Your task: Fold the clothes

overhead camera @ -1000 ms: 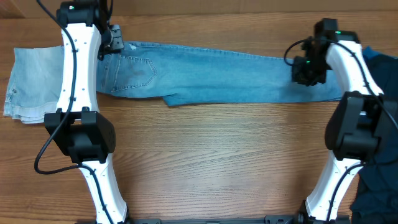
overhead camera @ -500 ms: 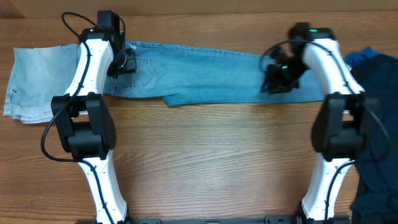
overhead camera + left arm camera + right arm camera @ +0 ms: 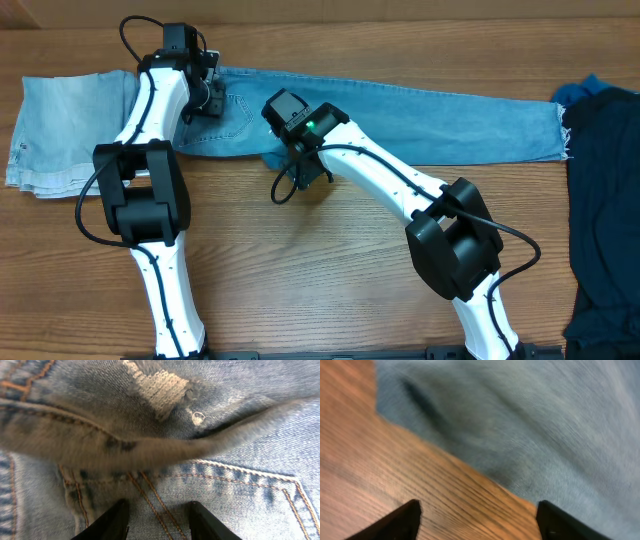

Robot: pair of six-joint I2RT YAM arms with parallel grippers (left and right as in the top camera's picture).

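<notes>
Overhead, the long faded light-blue denim jeans [image 3: 400,115] lie stretched flat along the worktop's far edge, with the waist toward the left end and the hems toward the right. Your left gripper [image 3: 208,96] sits on the back-pocket area. Your right gripper [image 3: 304,166] hovers at the jeans' near edge, over the seat. I judge the laying-out done and the first fold already made, so your next move calls for a clean pinch on that near edge, taking both layers. The paler washed-denim piece [image 3: 60,130] lies at the left end just beside the waist, and a dark navy garment [image 3: 605,200] fills the right end. The near half of the brown wooden worktop [image 3: 330,260] is bare, so fold toward yourself or along the jeans' length.

At the left wrist, the fingers [image 3: 117,522] stand partly apart over the pocket stitching. I see nothing pinched between them, and a blurred ridge of denim crosses just ahead.

At the right wrist, the fingers [image 3: 405,517] are spread wide above bare wood. The jeans' edge runs diagonally just ahead, so you have room to come down on it.
</notes>
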